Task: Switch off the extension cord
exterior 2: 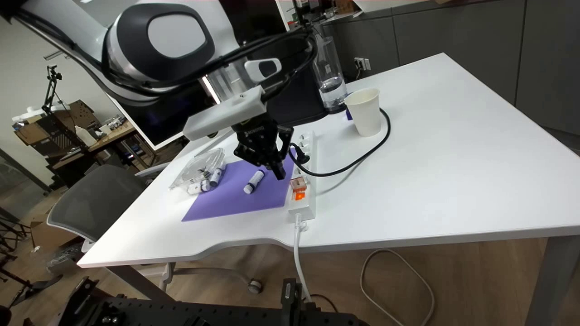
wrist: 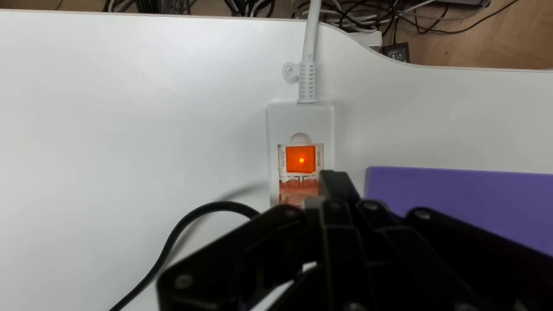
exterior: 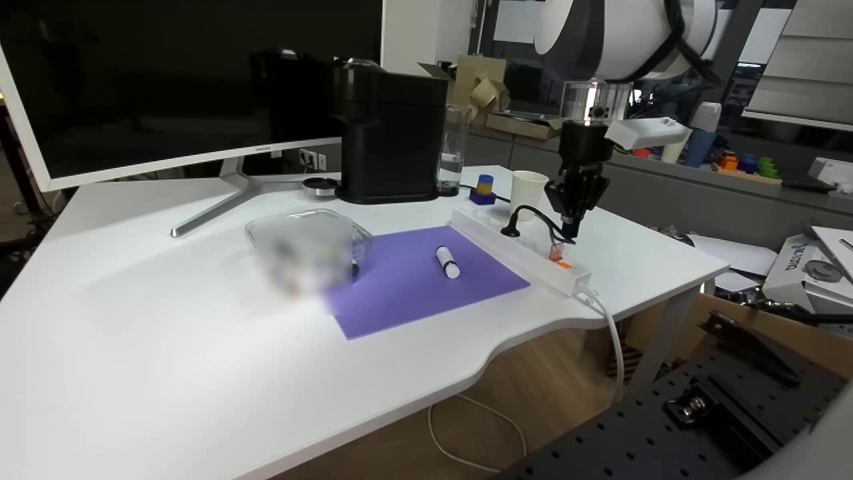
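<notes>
The extension cord is a long white power strip (exterior: 513, 251), also in an exterior view (exterior 2: 308, 201) and in the wrist view (wrist: 300, 117). Its orange switch (wrist: 300, 159) glows with a bright spot; the glow also shows in an exterior view (exterior 2: 299, 196). A clear, orange-tinted flap (exterior 2: 298, 183) stands beside the switch. A black plug (exterior 2: 302, 156) sits in a socket further along. My gripper (wrist: 339, 183) is shut and empty, pointing down. Its fingertips, also in both exterior views (exterior: 570, 228) (exterior 2: 278, 172), hang above the strip, apart from it, off the switch's lower right in the wrist view.
A black cable (exterior 2: 358, 163) loops beside the strip around a paper cup (exterior 2: 364, 112). A purple mat (exterior: 400, 293) holds a small white cylinder (exterior: 448, 262). A clear plastic box (exterior 2: 199, 170), coffee machine (exterior: 393, 133) and water glass (exterior: 451, 160) stand beyond.
</notes>
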Controlling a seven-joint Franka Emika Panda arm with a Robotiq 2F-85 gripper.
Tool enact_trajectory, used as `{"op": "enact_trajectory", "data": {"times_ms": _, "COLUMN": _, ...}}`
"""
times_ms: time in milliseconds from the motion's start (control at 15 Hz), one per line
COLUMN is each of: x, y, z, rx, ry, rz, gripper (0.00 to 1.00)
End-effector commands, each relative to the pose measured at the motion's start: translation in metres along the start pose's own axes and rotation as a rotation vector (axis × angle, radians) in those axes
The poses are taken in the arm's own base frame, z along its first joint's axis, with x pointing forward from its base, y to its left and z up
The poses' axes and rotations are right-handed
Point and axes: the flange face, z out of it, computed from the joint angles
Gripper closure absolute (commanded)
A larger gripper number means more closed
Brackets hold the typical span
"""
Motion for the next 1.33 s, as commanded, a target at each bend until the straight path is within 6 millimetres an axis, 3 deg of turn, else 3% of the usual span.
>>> {"op": "enact_trajectory", "data": {"times_ms": 0, "x": 0.001, "y": 0.013, "z": 0.007, "rx": -0.002, "ry": -0.013, "rz": 0.026, "gripper": 1.0}}
{"op": "enact_trajectory", "data": {"times_ms": 533, "x": 0.003, "y": 0.026, "z": 0.024, "rx": -0.005, "ry": -0.035, "rz": 0.026, "gripper": 1.0}}
{"op": "enact_trajectory", "data": {"times_ms": 1267, "x": 0.026, "y": 0.014, "z": 0.048, "rx": -0.011, "ry": -0.063, "rz": -0.063, "gripper": 1.0}}
